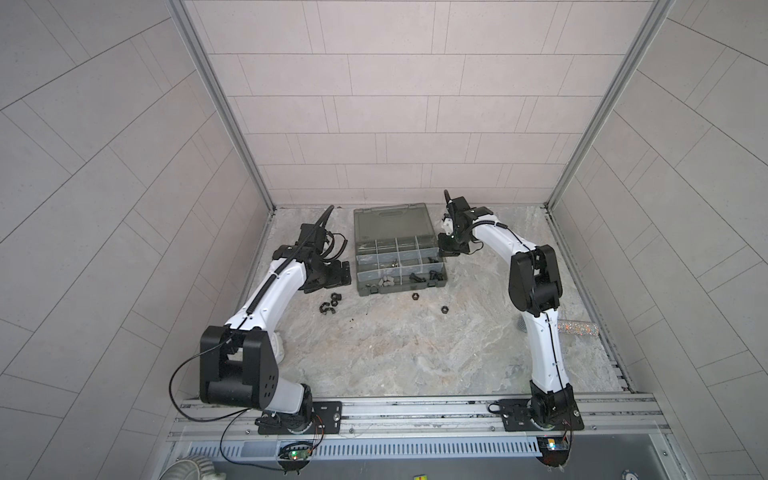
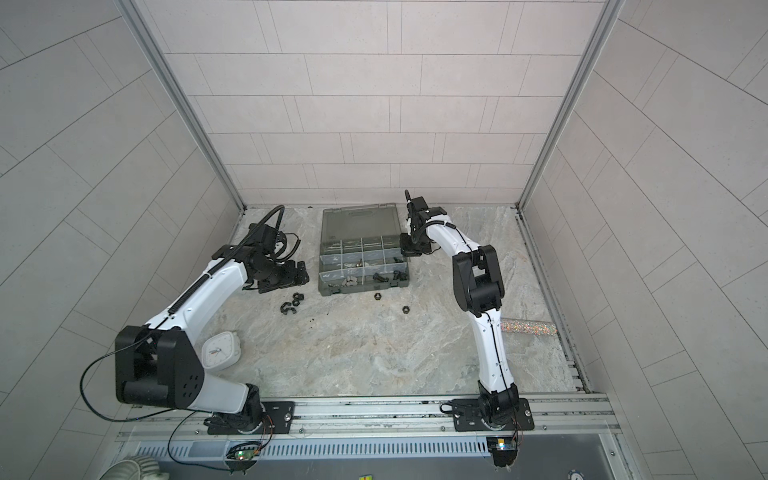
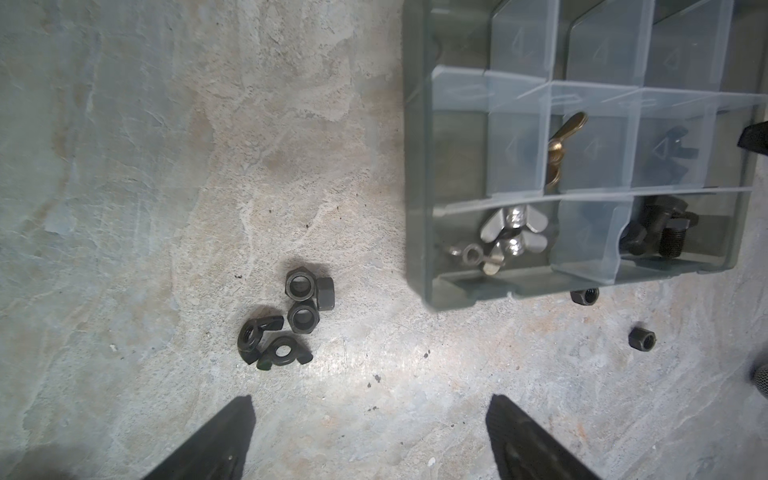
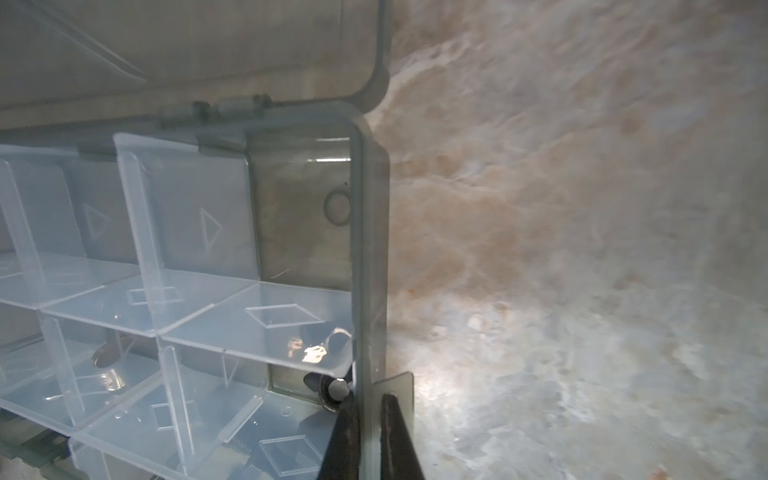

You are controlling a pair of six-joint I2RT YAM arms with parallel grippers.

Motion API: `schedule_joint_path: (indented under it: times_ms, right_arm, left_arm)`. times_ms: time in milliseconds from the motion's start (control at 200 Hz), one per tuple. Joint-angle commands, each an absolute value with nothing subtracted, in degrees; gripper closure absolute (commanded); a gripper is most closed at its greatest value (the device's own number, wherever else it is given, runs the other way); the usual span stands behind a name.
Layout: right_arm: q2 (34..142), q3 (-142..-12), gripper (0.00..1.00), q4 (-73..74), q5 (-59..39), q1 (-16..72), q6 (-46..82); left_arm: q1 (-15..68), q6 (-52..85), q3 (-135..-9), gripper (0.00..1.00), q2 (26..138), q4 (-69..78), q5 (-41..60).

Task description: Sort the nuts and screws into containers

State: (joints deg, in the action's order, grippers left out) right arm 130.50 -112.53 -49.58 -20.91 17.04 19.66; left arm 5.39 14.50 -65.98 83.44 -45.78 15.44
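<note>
Smoky-grey case (image 4: 370, 249) was clamped by the right tool (image 4: 370, 403), likely to steady it; the left tool (image 3: 371, 403) was held apart near nuts (image 3: 291, 320).

This is a robot test cell of the kind found in a lab. Three pale walls (image 1: 407, 104) with tile-like seams box in a small marbled counter (image 1: 395, 353), and bare aluminium posts (image 1: 224, 108) join them at the corners. Along the near edge runs an aluminium rail (image 1: 415, 409), where black mounting plates (image 1: 328, 415) bolt down two white-and-black arms (image 1: 270, 291). Below the rail sit a slotted metal vent strip (image 1: 415, 449) and a small circuit board (image 1: 296, 454) with a lit green light and loose wiring. Two unrelated props lie on the counter: a small clock (image 2: 220, 351) and a glittery microphone (image 2: 528, 327).
</note>
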Motion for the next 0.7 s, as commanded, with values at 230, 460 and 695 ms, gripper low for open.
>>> schedule_joint_path:
  times_ms: [230,460,695]
  right_arm:
    - [133.55,-107.72,0.94,-54.09,-24.05,21.27,21.00]
    - [131.64,-107.77,0.77,-52.93,-25.39,21.18,21.72]
    - [122.95,-108.49,0.53,-52.04,-27.46,21.18,20.42]
  left_arm:
    - [4.51,13.68,-65.34,0.07,83.17,-45.56,16.35]
    - [4.04,13.72,-65.00,0.07,83.17,-46.04,15.00]
    - [3.34,15.22,-63.46,0.19,83.41,-46.06,11.52]
